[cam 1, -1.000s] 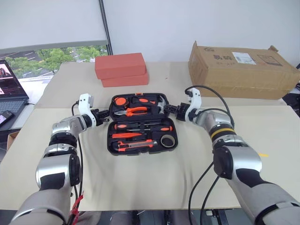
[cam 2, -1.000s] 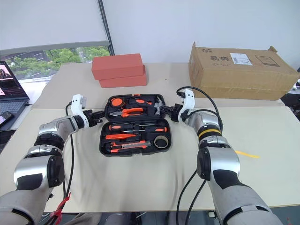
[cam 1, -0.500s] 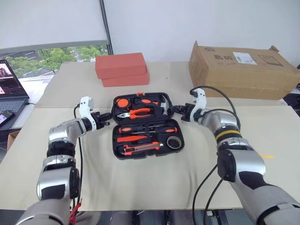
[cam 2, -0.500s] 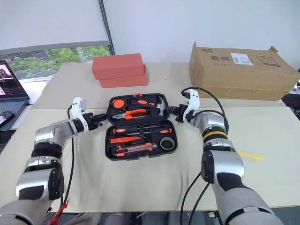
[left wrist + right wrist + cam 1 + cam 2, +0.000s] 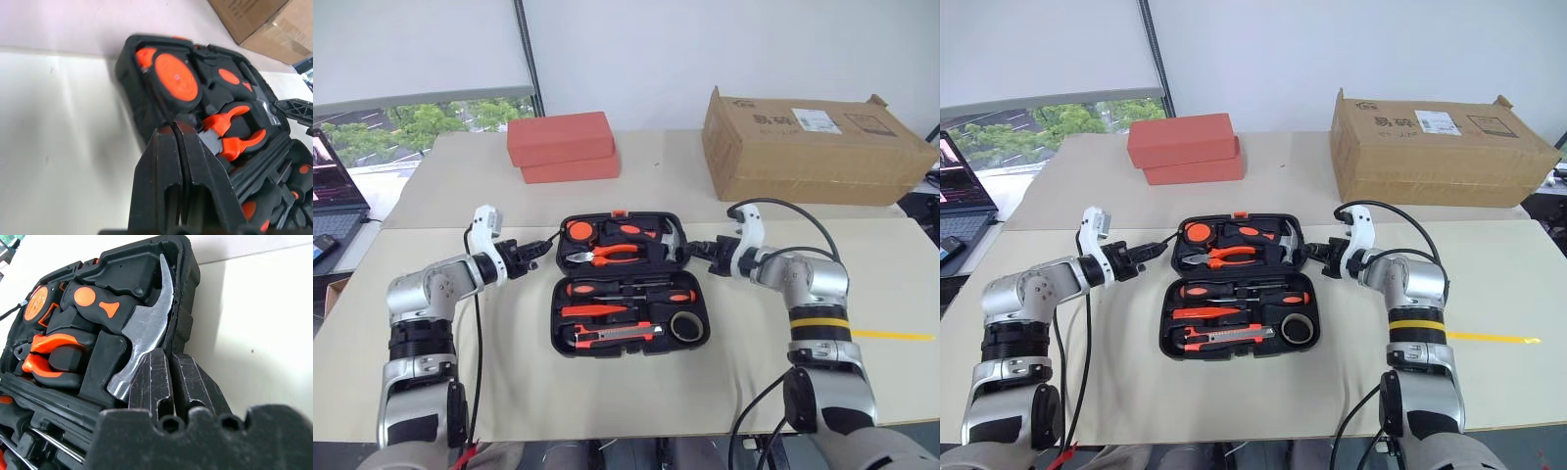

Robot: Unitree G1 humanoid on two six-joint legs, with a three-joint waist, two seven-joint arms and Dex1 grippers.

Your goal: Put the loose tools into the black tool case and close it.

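1. A beige bench [image 5: 607,401] carried everything, with a cardboard box [image 5: 813,147] and 2 red boxes [image 5: 563,147] at its far side.
2. The black tool case [image 5: 628,284] lay open and flat at mid-bench, lid half away from the robot, its orange latch [image 5: 619,211] on the far rim.
3. The near half held the screwdrivers [image 5: 626,291], the utility knife [image 5: 617,335] and the grey tape roll [image 5: 686,326], all seated in recesses; no tool lay loose on the bench.
4. The left hand [image 5: 536,252] sat just beside the lid's left edge, fingers pressed together, holding the tape measure's thin black strap.
5. The right hand [image 5: 697,251] sat at the lid's right edge near the hammer [image 5: 142,333], fingers closed on the rim.
6. The case looked like rigid moulded plastic, slick on its rounded corners and weighted by steel tools; the lid's 2 side edges seemed the best purchase for folding it shut.
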